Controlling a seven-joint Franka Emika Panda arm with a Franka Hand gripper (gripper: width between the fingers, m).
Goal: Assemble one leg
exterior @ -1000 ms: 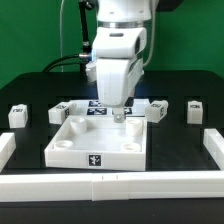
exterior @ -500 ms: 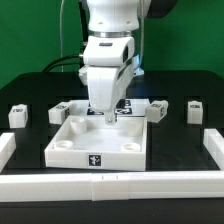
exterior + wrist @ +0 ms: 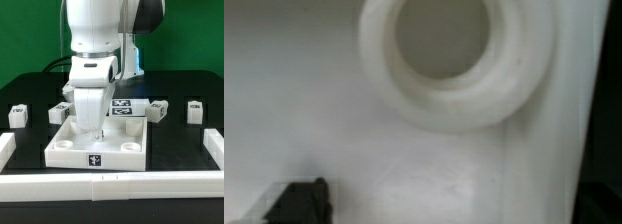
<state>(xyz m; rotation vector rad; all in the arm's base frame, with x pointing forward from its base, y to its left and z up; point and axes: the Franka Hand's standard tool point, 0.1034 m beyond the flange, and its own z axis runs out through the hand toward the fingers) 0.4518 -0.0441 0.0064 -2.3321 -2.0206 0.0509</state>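
Note:
The large white tray (image 3: 122, 146) lies in the middle of the table. My gripper (image 3: 97, 128) hangs low over its far-left part, right above the tray floor. The wrist view shows the tray's round corner socket (image 3: 446, 60) very close, with one dark fingertip (image 3: 299, 203) at the edge; the gripper (image 3: 446, 208) looks open with the tray's far wall between its jaws. Small white legs with tags lie on the table: one at the exterior view's left (image 3: 17, 115), one partly behind the arm (image 3: 60, 113), one to the tray's right (image 3: 158, 109) and one further right (image 3: 194, 110).
The marker board (image 3: 124, 108) lies behind the tray. Long white border rails run along the front (image 3: 110, 183), the left (image 3: 5, 148) and the right (image 3: 214, 145). A green backdrop stands behind the black table.
The arm has moved toward the exterior view's left and lower, from over the tray's far middle to its far-left corner socket. The parts have not moved.

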